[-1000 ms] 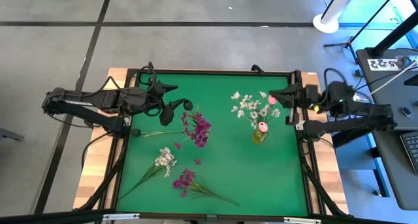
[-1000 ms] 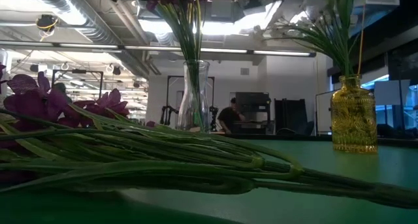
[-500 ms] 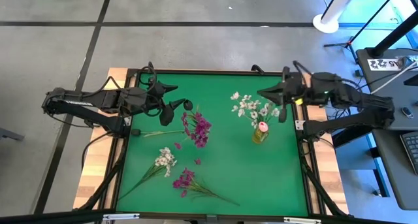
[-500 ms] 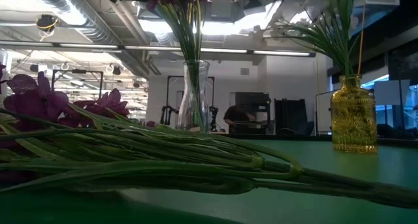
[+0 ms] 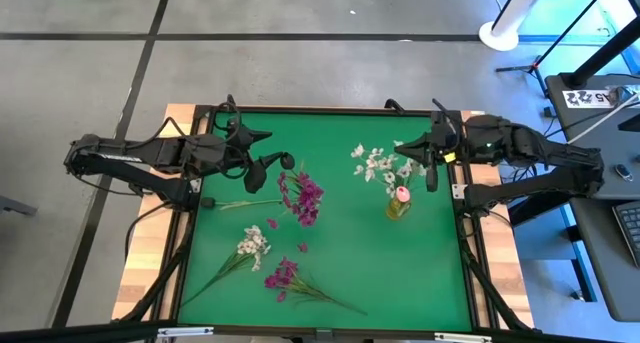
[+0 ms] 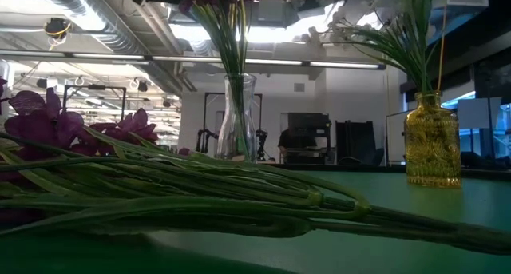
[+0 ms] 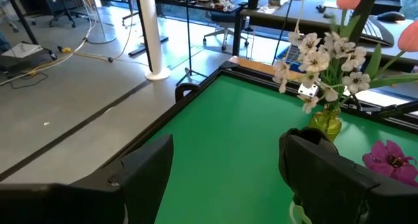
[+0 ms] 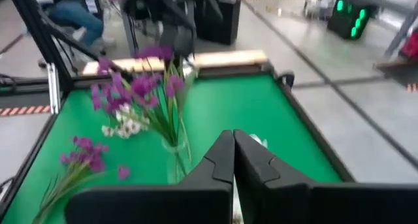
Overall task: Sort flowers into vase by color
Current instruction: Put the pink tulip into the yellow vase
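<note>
Far left over the table's back edge: left gripper, jaws spread wide, nothing between them, hovering just behind the clear vase with its magenta spray. Still loose on the green mat, toward the front left: a white blossom spray, stem trailing off to the front-left corner, and just beside it a magenta cluster, stem running right. Likely featherweight, both of them; stems thin and springy, heads soft and easily crushed, so best pinched on the bare green stem a little below the bloom, never on the petals. Lying flat, too, so probably a low, scraping pick with a real chance of the stem slipping or rolling out. A few loose magenta petals scattered between vase and sprays, no obstacle. Further right: the yellow vase, already crowded with white blossoms and a pink tulip bud, narrow-necked and probably easy to tip with a careless stem. Right gripper just beside those blossoms, fingers pressed shut, empty as far as visible. Tall bouquets in both vases the main thing to steer around.
</note>
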